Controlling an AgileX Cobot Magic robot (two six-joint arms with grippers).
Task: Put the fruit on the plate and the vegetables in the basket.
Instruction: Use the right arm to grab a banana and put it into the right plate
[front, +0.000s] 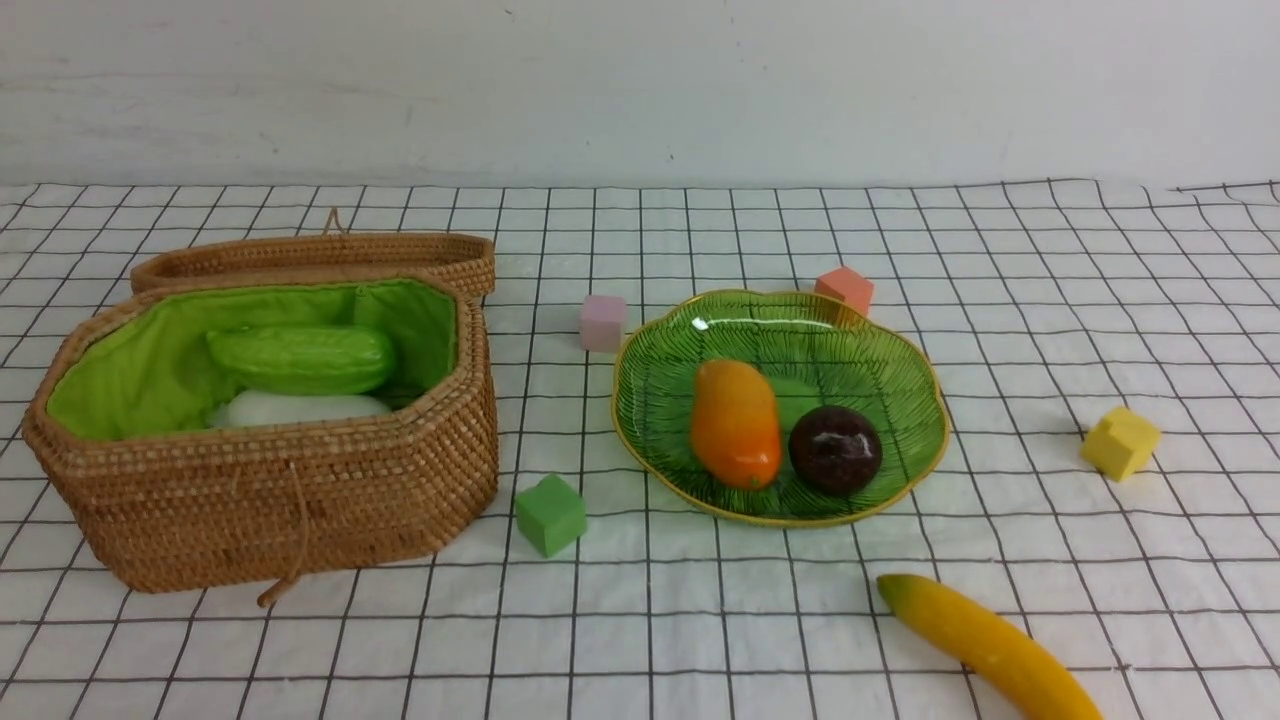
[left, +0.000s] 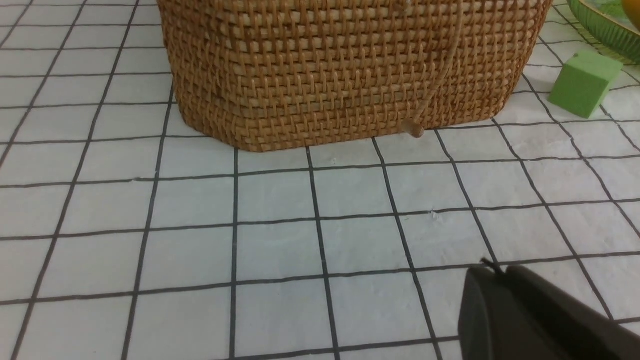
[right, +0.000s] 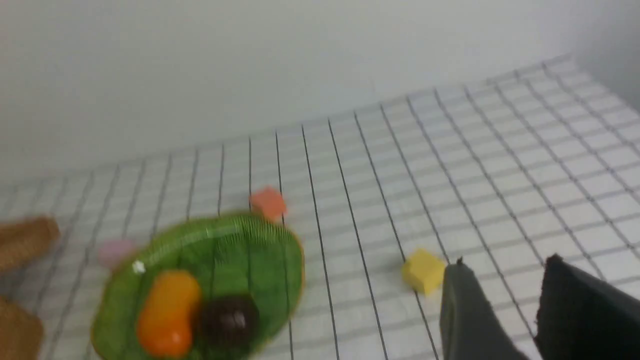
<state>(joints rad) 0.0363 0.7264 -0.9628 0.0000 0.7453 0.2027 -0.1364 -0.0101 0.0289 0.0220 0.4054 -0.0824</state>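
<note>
The wicker basket (front: 300, 500) stands at the left with its lid open. A pale green gourd (front: 300, 358) and a white radish (front: 300, 408) lie inside it. On the green glass plate (front: 800, 330) rest an orange mango (front: 735, 422) and a dark purple mangosteen (front: 835, 449). The yellow banana (front: 990, 645) lies on the cloth at the near right, outside the plate. My left gripper (left: 500, 272) is shut and empty, low over the cloth in front of the basket (left: 350, 65). My right gripper (right: 506, 264) is open and empty, raised to the right of the plate (right: 260, 250).
Foam cubes lie around: green (front: 549, 514) between basket and plate, pink (front: 602, 322) and salmon (front: 845, 289) behind the plate, yellow (front: 1120, 441) to its right. A white gridded cloth covers the table; a pale wall stands behind.
</note>
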